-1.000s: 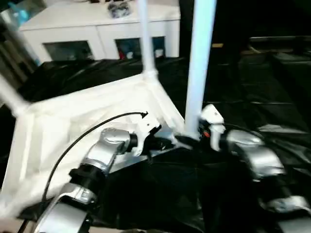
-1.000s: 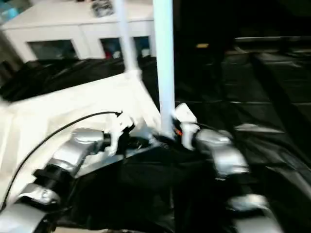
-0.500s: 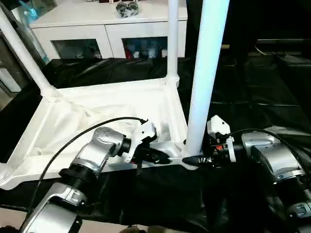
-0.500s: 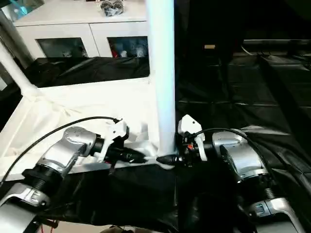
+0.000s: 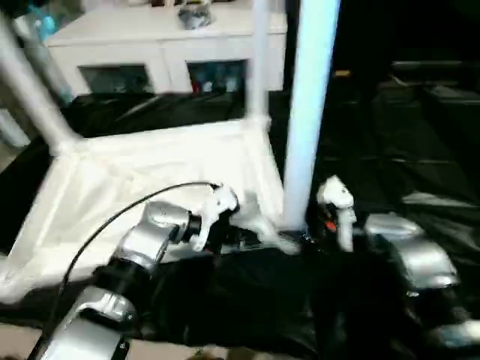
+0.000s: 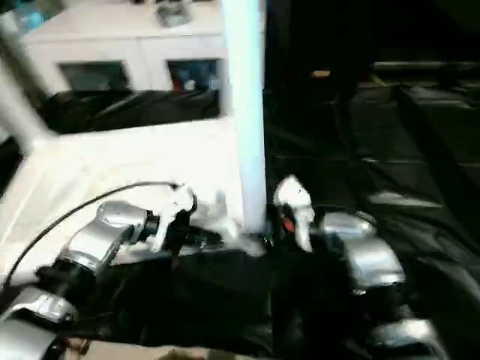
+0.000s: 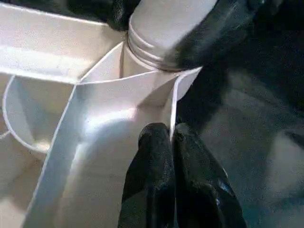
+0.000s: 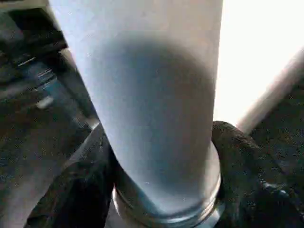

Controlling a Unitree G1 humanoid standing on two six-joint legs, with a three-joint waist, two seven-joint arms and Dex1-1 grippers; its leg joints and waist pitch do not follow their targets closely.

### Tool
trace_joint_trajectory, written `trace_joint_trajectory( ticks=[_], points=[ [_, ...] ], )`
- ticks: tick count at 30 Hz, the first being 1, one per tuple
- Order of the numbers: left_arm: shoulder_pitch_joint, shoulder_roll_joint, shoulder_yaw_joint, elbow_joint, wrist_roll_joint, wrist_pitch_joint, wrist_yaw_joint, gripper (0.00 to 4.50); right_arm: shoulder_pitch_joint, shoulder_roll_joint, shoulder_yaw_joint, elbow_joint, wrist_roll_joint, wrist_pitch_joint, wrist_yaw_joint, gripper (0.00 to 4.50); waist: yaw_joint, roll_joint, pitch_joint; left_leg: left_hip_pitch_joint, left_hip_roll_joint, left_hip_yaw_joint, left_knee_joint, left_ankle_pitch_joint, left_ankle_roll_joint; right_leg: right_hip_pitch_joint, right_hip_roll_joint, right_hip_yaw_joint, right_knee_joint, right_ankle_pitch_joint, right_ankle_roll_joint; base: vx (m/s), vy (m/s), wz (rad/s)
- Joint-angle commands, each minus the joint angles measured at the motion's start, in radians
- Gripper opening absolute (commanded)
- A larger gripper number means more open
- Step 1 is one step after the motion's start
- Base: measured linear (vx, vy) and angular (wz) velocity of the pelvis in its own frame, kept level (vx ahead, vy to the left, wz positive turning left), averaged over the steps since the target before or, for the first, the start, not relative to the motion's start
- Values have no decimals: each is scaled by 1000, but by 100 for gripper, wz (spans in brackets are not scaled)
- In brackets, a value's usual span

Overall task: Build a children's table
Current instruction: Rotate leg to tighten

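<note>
1. The right pincer (image 8: 161,190) clasps the base of the near leg (image 5: 304,112), one finger on each side.
2. That leg stands upright in the near right corner socket of the upturned tabletop (image 5: 150,165).
3. The left pincer (image 7: 173,156) is closed thin on the rim beside that socket, steadying it.
4. The leg's long axis runs straight up, so any seating push goes down it.

Head pair overhead (wrist cameras close-up)

A bench draped in crinkled black sheeting (image 5: 405,172) carries the white tabletop (image 5: 150,180), which lies upside down on it. Beyond the tabletop stands a white cabinet (image 5: 157,52).
</note>
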Motion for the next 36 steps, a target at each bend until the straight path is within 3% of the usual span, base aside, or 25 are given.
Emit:
trace_joint_trajectory(
  ticks=[1,2,3,5,6,8,12,13,18,21,22,23,24,25,27,30,36],
  points=[
    [-47,-68,21,-12,-14,-3,95,0,13,84,45,83,-37,36,-118,263,-12,-15,-48,24,56,-39,-90,-274,22,39,-64,37,-92,-298,-212,0,0,0],
    [-48,-76,21,-9,-12,-2,109,0,9,99,38,92,-35,40,-142,263,-16,-15,-47,28,56,-40,-92,-296,14,38,-64,37,-95,-325,-207,0,0,0],
    [-51,-91,23,-4,-8,0,142,0,2,126,27,106,-34,45,-185,263,-26,-12,-38,34,55,-42,-97,-369,-1,34,-65,36,-106,-416,-185,0,0,0],
    [-59,-121,29,4,-5,9,202,0,-18,180,11,141,-44,46,-277,263,-30,-13,-39,39,54,-45,-99,-391,-14,34,-66,37,-109,-440,-174,0,0,0],
    [-59,-121,29,4,-5,9,202,0,-18,180,11,141,-44,46,-277,263,-36,-13,-42,39,54,-47,-101,-391,-23,35,-66,39,-107,-423,-175,0,0,0],
    [-56,-163,24,0,8,5,243,0,-49,259,18,198,-67,-38,-334,263,-47,-12,-42,35,54,-47,-101,-392,-18,33,-68,40,-107,-402,-183,0,0,0],
    [-52,-158,12,-8,5,-9,217,0,-63,272,-1,201,-40,-53,-318,263,-51,-14,-44,31,54,-46,-101,-374,4,37,-67,41,-106,-368,-188,0,0,0],
    [-50,-154,10,-12,3,-13,209,0,-67,271,-9,195,-24,-39,-300,319,-50,-13,-44,29,55,-45,-102,-359,13,39,-66,41,-104,-344,-195,0,0,0],
    [-28,-110,-4,-53,-24,-25,100,0,-63,196,5,141,-21,-36,-185,368,-48,-12,-49,25,56,-42,-99,-309,36,43,-67,42,-98,-278,-211,0,0,0],
    [-9,-64,-21,-85,-34,-27,2,0,-35,104,46,62,-7,-44,-6,368,-31,-8,-59,21,60,-37,-87,-195,84,53,-64,39,-79,-99,-249,18,-1,1],
    [-7,-54,-24,-87,-33,-27,-10,0,-26,80,55,39,3,-43,40,368,-31,-8,-59,21,60,-37,-87,-195,84,53,-64,39,-79,-99,-249,55,-4,2],
    [-7,-48,-26,-86,-32,-31,-20,0,-21,65,61,25,9,-41,66,368,-20,-9,-64,27,62,-33,-79,-148,111,48,-62,39,-71,-15,-267,55,-7,4],
    [-6,-21,-34,-84,-30,-43,-61,0,-2,5,80,-30,32,-26,167,368,-12,-11,-67,23,58,-33,-73,-100,141,56,-62,37,-65,44,-278,0,0,0],
    [-7,-11,-36,-83,-29,-48,-79,0,6,-27,90,-55,41,-16,215,368,3,-11,-70,28,59,-29,-66,-76,167,50,-63,39,-60,84,-281,0,0,0],
    [-8,20,-45,-82,-30,-55,-134,0,17,-82,107,-85,44,-30,294,368,18,-11,-71,21,61,-31,-63,-51,186,50,-67,37,-56,83,-280,0,0,0],
    [-8,52,-66,-89,-21,-61,-185,0,20,-123,115,-100,57,-9,354,368,23,-10,-70,19,64,-34,-65,-55,178,48,-64,36,-55,44,-276,0,0,0],
    [-11,73,-67,-102,-39,-39,-233,0,14,-173,132,-126,63,36,440,299,24,-12,-63,22,67,-32,-73,-127,131,44,-64,39,-62,-48,-279,0,0,0]
  ],
)
